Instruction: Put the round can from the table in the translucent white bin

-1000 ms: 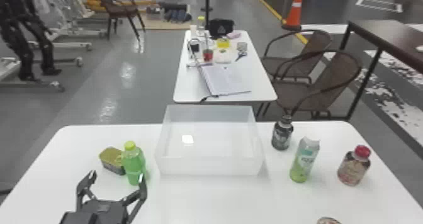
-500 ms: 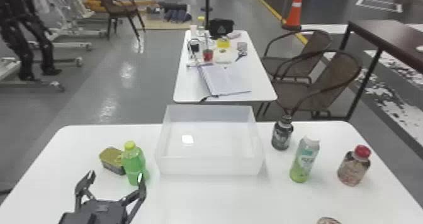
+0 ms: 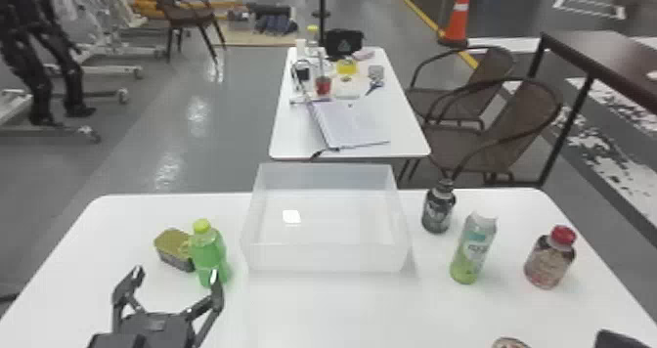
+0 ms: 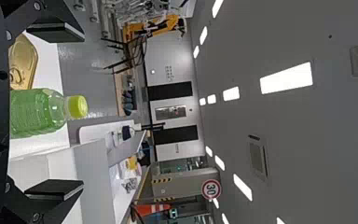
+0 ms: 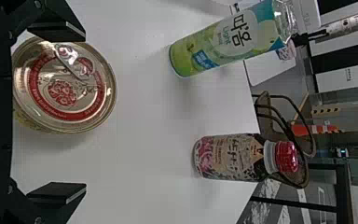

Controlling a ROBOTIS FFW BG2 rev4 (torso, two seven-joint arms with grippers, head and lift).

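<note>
At the head view's bottom edge, the top of the round can (image 3: 509, 343) shows, with a black part of my right gripper (image 3: 618, 339) to its right. In the right wrist view that can (image 5: 65, 88) has a metal pull-tab lid with a red ring; my right gripper (image 5: 84, 112) is open, one finger overlapping the lid's edge and the other well apart from the can. The translucent white bin (image 3: 325, 258) stands at the table's back middle. My left gripper (image 3: 176, 274) is open with nothing held, in front of the green bottle; the left wrist view shows this gripper (image 4: 83, 111) too.
Left of the bin stand the green bottle (image 3: 208, 256) and a rectangular tin (image 3: 171, 249). To its right are a dark bottle (image 3: 438, 210), a green-and-white bottle (image 3: 471, 249) and a red-capped bottle (image 3: 548, 261). A second table (image 3: 293, 137) stands beyond.
A black part of my right gripper has come into the head view at the bottom right. My left gripper has shifted slightly left. The can and bin stand where they were.
</note>
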